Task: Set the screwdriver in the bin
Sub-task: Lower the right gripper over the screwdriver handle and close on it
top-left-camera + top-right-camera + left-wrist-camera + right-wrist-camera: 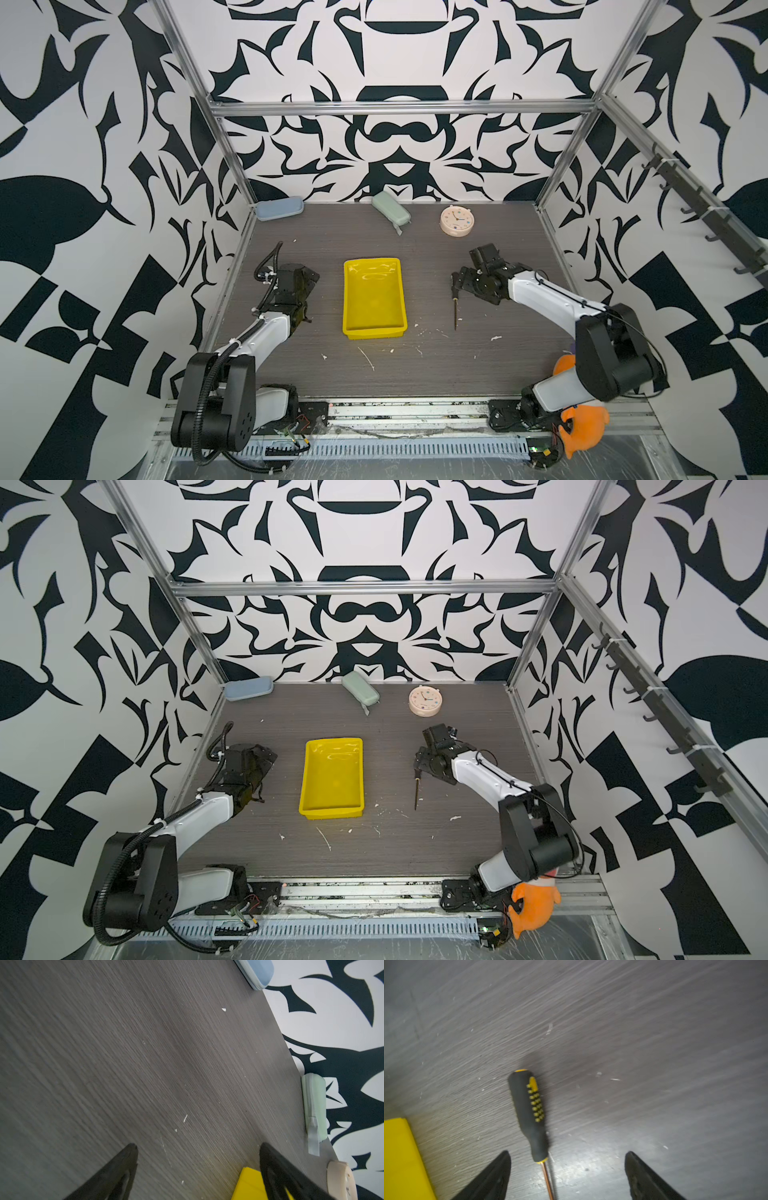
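The screwdriver (455, 309) (416, 791) lies flat on the dark table, right of the bin, shaft pointing toward the front edge. In the right wrist view its black handle with yellow studs (529, 1109) and coppery shaft lie between my right gripper's (568, 1153) wide-apart fingers, closer to one finger and touching neither. In both top views the right gripper (457, 282) (417, 762) hangs over the handle end, open. The yellow bin (374, 303) (332, 779) (400, 1157) sits empty mid-table. My left gripper (311, 276) (197, 1145) rests open left of the bin, whose corner (249, 1184) shows.
A blue case (279, 208) lies in the back left corner and a green case (390, 212) against the back wall. A round clock (457, 220) stands to its right. An orange plush toy (582, 419) sits by the right arm's base. White specks dot the table.
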Robot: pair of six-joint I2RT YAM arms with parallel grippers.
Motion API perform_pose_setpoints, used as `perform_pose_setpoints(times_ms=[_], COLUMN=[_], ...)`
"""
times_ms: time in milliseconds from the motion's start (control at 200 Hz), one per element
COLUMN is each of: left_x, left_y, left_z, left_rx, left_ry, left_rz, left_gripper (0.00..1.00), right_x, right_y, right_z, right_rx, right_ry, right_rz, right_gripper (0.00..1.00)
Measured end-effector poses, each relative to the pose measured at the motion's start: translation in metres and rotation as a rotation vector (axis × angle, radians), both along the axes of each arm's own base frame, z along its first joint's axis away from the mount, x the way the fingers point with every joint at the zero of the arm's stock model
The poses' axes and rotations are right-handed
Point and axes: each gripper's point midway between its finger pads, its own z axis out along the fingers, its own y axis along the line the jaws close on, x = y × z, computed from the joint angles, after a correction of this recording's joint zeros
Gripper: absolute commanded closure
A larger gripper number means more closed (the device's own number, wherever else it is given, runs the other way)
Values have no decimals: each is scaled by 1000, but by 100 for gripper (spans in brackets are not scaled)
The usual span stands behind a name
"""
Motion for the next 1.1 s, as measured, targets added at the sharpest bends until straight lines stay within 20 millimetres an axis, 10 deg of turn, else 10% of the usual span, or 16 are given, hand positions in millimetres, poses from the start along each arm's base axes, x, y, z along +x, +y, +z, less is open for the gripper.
perform_pose_setpoints(times_ms=[415,895,1105], left_x=[2,6,2], left_y=[-6,-7,-2], left_z=[-1,-1,19], left_rx=[13,10,6], left_ry=[4,22,-45], left_rz=[-51,-59,-25], left_gripper=[6,3,3], right_x=[19,18,9], right_y=[36,36,39], right_z=[-47,-49,-49], right_rx=[-37,-164,-226], right_ry=[121,118,125], right_rz=[110,115,138], right_gripper=[41,93,100])
